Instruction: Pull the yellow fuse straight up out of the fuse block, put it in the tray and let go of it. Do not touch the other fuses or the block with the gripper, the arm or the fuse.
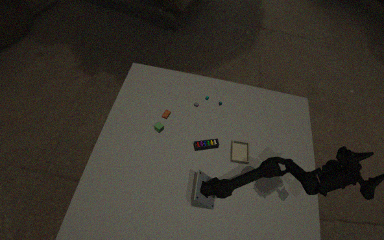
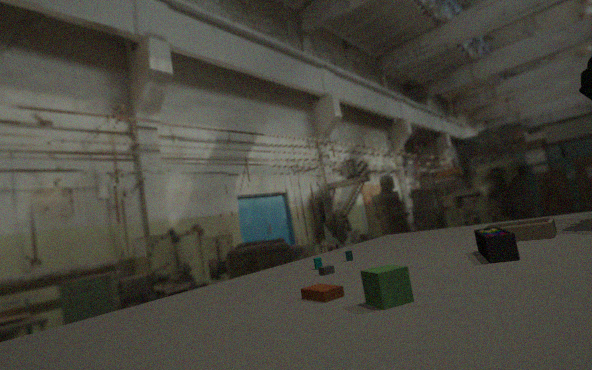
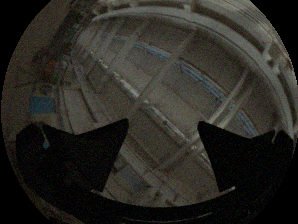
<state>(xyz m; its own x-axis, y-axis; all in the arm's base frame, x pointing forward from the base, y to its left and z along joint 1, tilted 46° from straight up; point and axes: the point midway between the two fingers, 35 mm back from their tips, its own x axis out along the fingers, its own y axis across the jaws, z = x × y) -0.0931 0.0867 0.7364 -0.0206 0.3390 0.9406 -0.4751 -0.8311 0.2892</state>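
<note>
The pale grey flat-topped bench carried a black rectangular fuse block near its middle, with a row of small coloured fuses standing in its top. The yellow fuse sat in that row, second from the right end, seated in the block. Just to the right of the block lay the shallow tan rectangular tray, apart from it and with nothing in it.

The black jointed arm rose from a grey square base plate at the near side of the bench and reached out to the right, past the bench edge. Its gripper hung out there, well apart from the block and the tray. The jaws stood wide, two dark pointed fingers spread apart in the wrist view with only a blurred building behind them and nothing between.

On the far left part of the bench sat a green cube and a flat orange block near each other. Farther away stood two small teal cubes and a small grey cube.
</note>
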